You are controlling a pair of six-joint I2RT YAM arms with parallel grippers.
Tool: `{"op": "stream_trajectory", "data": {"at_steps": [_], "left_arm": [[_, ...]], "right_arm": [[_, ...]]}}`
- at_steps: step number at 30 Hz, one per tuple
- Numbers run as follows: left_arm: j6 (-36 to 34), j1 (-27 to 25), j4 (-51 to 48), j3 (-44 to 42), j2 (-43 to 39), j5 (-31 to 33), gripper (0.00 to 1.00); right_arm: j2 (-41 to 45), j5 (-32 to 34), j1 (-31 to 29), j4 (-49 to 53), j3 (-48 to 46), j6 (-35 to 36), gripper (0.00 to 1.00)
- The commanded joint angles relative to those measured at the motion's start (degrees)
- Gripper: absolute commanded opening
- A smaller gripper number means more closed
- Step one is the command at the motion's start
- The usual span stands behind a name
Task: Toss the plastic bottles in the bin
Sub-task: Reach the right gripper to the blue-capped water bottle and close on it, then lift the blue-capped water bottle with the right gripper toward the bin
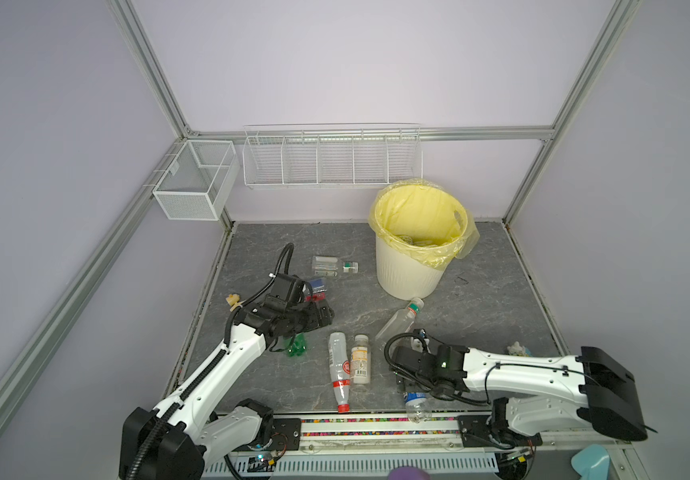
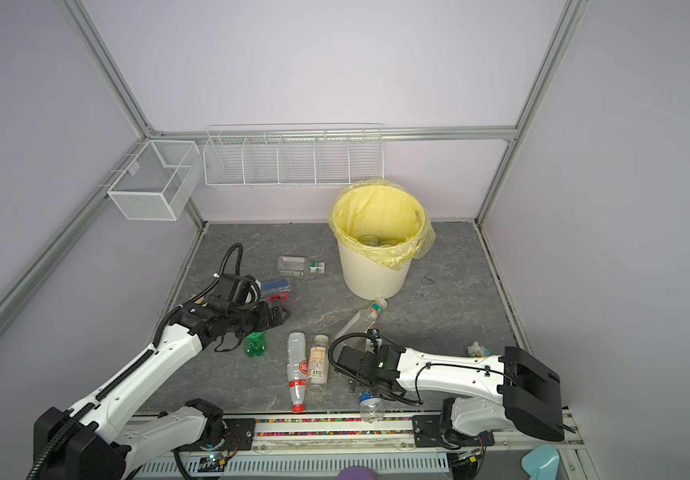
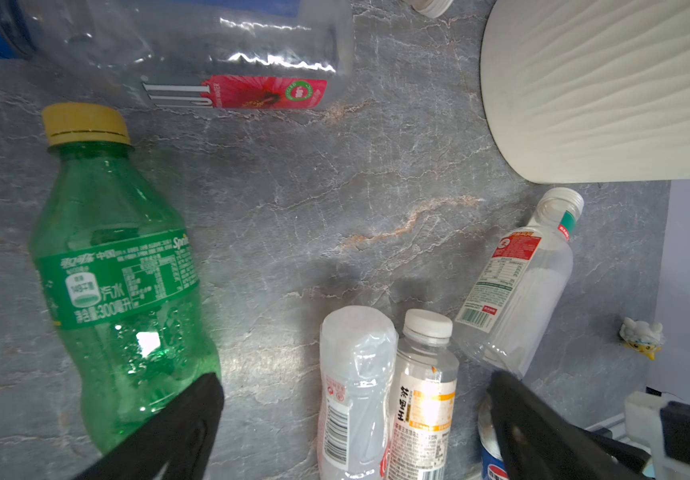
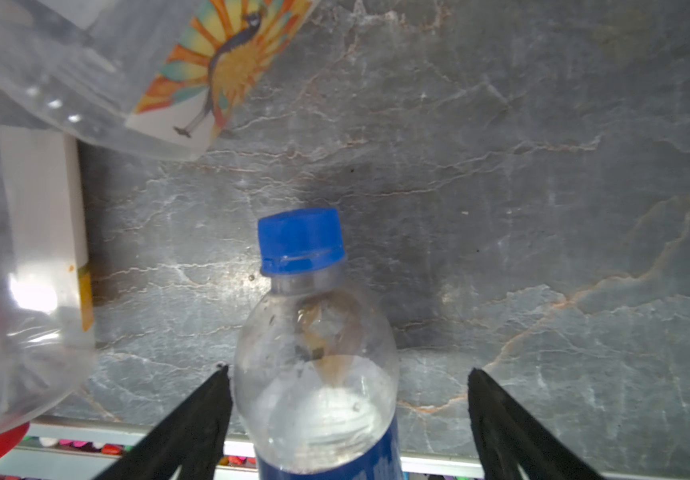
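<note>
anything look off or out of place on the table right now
Three things. The blue-capped bottle hangs past the front edge of the table. The clear bottle by the bin lies on its side, cap on. A small toy figure sits on the table's right side, not a bottle.

Spotted pale lilac walls (image 1: pixel 355 62) on three sides, boxed in by aluminium frame posts (image 1: pixel 150 62). Noticed a long white wire rack (image 1: pixel 330 162) with dividers on the back wall at 12 o'clock, plus a white mesh basket (image 1: pixel 193 183) clipped to the side rail around 10. Had a dark grey marble-look tabletop (image 1: pixel 480 291) with rusty veins. Caught a strip of coloured bits (image 1: pixel 376 420) along the near edge at 6. Got flat, even light, soft shadows only.
</note>
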State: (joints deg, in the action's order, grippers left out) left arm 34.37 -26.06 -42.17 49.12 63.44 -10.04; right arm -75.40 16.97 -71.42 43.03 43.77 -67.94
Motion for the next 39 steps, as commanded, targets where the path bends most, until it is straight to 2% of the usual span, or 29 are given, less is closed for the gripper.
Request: {"op": "stream_trajectory", "data": {"at_steps": [1,10,13,17,24,36,39], "left_arm": [[-1.21,0.49,-1.42,0.28,0.54,2.02,1.0],[-0.75,0.66,-0.93,-0.26,0.87,1.48,1.0],[-0.88,0.72,-0.86,-0.7,0.73,2.21,1.0],[-1.14,0.84,-1.53,-0.39,0.89,2.02,1.0],[-1.05,1.01,-1.42,-0.3,0.81,2.42,1.0],[-0.82,1.28,-1.55,0.87,1.76,2.22,1.0],[-0.7,1.35,-1.26,0.89,1.89,2.11,1.0]], "right_arm": [[-0.58,0.36,-0.51,-1.76,-0.78,-1.39,0.91],[-2.39,0.02,-0.7,-4.35,-1.48,-0.61,1.0],[-2.71,0.05,-0.65,-4.58,-1.75,-1.05,0.91],[-2.85,-0.02,-0.76,-4.35,-2.37,-1.5,0.72],[-3.59,0.48,-0.92,-2.77,-1.38,-1.51,0.58],[-1.67,4.15,-0.26,4.24,3.3,0.27,0.55],[-0.54,3.02,1.99,4.14,2.84,0.11,0.5]]}}
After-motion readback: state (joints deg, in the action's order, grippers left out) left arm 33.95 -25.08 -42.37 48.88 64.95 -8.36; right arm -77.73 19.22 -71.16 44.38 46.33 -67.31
